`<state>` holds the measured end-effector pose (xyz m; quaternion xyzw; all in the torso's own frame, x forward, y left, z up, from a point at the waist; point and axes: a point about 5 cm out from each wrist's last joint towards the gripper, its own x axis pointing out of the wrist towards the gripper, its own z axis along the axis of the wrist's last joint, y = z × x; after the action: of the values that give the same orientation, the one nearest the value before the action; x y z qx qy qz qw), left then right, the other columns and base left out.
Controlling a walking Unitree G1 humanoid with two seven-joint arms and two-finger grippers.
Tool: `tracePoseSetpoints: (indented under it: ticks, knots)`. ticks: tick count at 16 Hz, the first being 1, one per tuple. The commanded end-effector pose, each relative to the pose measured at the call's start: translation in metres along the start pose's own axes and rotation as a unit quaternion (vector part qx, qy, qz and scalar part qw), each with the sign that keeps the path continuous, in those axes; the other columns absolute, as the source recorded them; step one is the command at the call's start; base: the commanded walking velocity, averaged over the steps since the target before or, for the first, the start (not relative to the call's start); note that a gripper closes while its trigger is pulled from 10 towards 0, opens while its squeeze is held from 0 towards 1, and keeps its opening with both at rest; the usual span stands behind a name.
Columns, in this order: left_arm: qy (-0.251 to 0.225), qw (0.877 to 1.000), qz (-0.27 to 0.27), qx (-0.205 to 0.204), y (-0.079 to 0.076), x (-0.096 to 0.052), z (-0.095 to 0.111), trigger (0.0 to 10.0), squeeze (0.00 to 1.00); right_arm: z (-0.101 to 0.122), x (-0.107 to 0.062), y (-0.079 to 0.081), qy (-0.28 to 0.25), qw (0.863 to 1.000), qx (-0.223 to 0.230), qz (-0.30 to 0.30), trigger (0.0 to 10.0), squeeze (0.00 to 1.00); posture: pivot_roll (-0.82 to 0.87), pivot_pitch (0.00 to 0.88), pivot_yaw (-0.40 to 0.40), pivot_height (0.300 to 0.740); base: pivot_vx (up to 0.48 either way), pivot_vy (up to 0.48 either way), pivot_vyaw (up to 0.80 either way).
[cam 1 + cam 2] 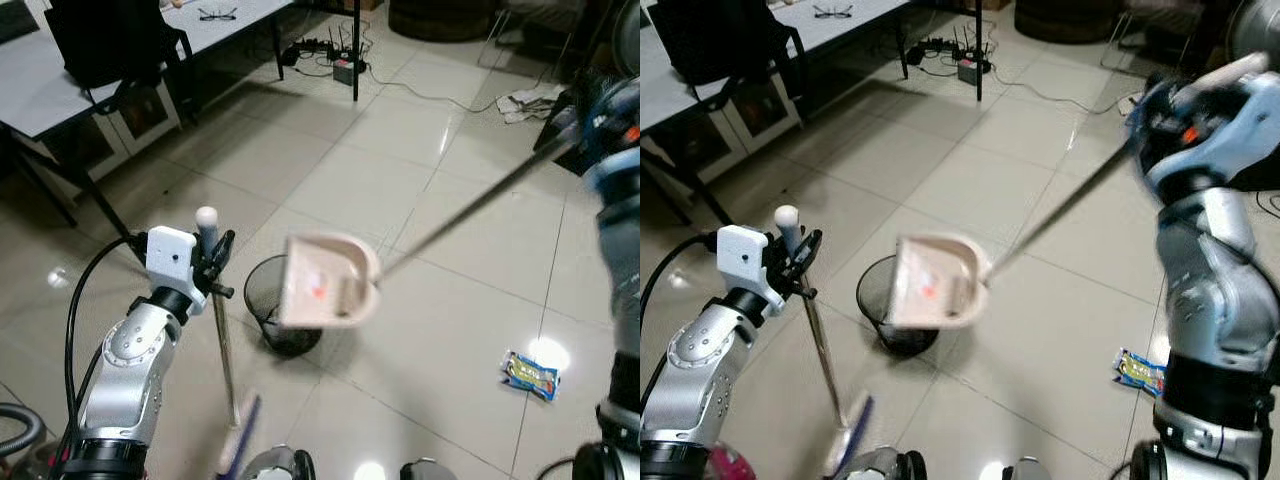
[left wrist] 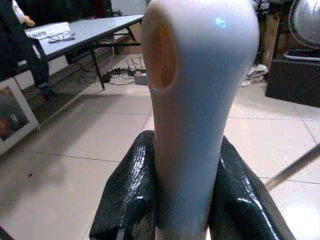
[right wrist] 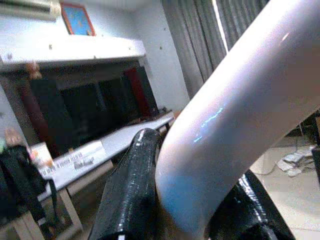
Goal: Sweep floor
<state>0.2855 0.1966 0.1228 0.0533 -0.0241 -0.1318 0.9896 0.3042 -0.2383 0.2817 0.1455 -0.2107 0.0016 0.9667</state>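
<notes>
Left gripper clamped round the white rounded top of the thin metal-shafted broom, both black fingers pressed to the handle's sides in the left wrist view; shaft running almost straight down to blurred bristles near the robot's feet. Right gripper likewise closed on the pale curved grip of the beige plastic long-handled dustpan, long slim rod slanting from high on the right down and leftward to the pan. Pan held in the air, open face tipped toward the camera, hanging directly over the black mesh wastebasket on the glossy tiled floor. Key relation, as a judgement: pan mouth above the basket rim, long axis of the rod pointing from right hand down to the bin, so emptying probably needs only a tilt or roll of the right wrist. Crumpled blue-and-yellow wrapper lying well apart to the right, nearer the right arm, not yet swept. Risk: debris missing the narrow basket.
</notes>
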Motion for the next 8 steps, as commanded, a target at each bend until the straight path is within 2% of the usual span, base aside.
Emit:
tracePoseSetpoints:
  ticks: [1,5,7,8]
  knots:
    - [-0.010,1.000,0.007,0.011,0.000,-0.001,0.006,10.0,0.00,0.015,0.002,0.005,-0.027,0.999,0.017,0.007,10.0,0.00,-0.03,0.029,0.096,0.740,0.000,0.000,0.00]
    - [-0.011,1.000,0.013,0.011,-0.009,0.001,0.006,10.0,0.00,0.017,0.002,0.001,-0.027,0.999,0.026,-0.022,10.0,0.00,-0.02,0.029,0.100,0.740,0.000,0.000,0.00]
    - [-0.023,0.999,0.038,0.014,-0.012,0.008,0.009,10.0,0.00,0.011,0.005,0.004,-0.036,0.998,-0.003,-0.043,10.0,0.00,-0.02,0.025,0.099,0.740,0.000,0.000,0.00]
    - [-0.027,0.999,0.045,0.014,-0.013,0.010,0.011,10.0,0.00,0.008,0.006,0.008,-0.033,0.999,-0.011,-0.041,10.0,0.00,-0.02,0.023,0.096,0.740,0.262,0.000,0.00]
